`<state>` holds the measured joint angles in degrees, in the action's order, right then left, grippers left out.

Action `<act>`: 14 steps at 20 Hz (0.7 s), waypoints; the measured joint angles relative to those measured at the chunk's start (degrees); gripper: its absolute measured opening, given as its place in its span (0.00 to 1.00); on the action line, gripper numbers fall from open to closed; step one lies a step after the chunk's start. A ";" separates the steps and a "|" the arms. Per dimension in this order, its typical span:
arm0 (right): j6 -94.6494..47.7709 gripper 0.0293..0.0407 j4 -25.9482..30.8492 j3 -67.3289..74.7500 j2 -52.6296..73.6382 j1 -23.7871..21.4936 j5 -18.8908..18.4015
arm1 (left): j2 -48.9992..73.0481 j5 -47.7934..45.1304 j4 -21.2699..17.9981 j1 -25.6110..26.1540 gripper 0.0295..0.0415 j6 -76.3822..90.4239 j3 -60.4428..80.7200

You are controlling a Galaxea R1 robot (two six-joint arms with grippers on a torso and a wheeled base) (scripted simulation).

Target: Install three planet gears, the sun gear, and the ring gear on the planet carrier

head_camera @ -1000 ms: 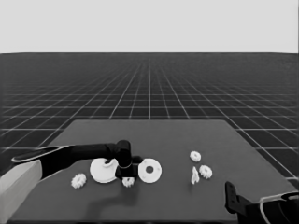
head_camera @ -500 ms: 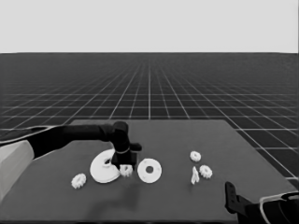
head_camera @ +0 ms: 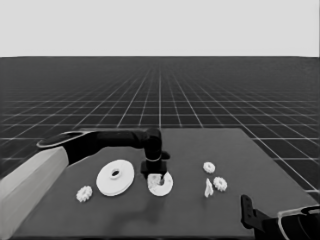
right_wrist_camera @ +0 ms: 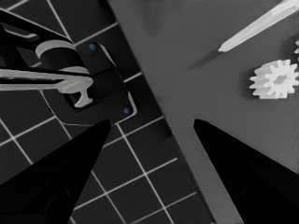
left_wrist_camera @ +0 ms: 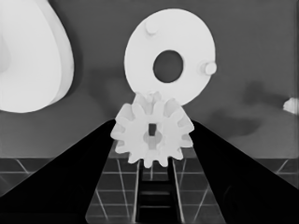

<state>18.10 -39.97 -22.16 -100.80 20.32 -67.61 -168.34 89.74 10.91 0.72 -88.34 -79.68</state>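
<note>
The left tool [left_wrist_camera: 152, 140] holds a planet gear [left_wrist_camera: 152, 135] between its fingers, just above the planet carrier [head_camera: 161, 184]. The carrier's pegs show in the left wrist view, one hidden behind the gear. The gear looks light, stiff and toothed; gripping across the teeth should hold, though it could rotate. The ring gear [head_camera: 115, 177] lies just beside the carrier. The right tool [right_wrist_camera: 149, 140] waits, spread wide, at the bench [head_camera: 200, 220] corner.
</note>
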 joint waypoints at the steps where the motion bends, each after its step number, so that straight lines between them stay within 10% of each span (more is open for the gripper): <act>1: 0.00 0.81 0.00 0.00 0.00 0.00 0.00 | -0.33 -0.36 4.13 3.86 0.14 1.29 -1.65; 10: 0.00 0.81 0.00 0.00 0.00 0.00 0.00 | -1.13 -1.78 9.65 9.66 0.12 4.04 -5.58; 12: 0.00 0.81 0.00 0.00 0.00 0.00 0.00 | -1.13 -1.79 9.69 9.74 0.63 4.06 -5.62; 14: 0.00 0.81 0.00 0.00 0.00 0.00 0.00 | -1.12 -1.80 9.70 9.77 0.73 4.06 -5.64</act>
<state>18.10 -39.97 -22.16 -100.80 20.32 -67.61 -169.46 87.94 20.61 10.49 -84.28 -85.32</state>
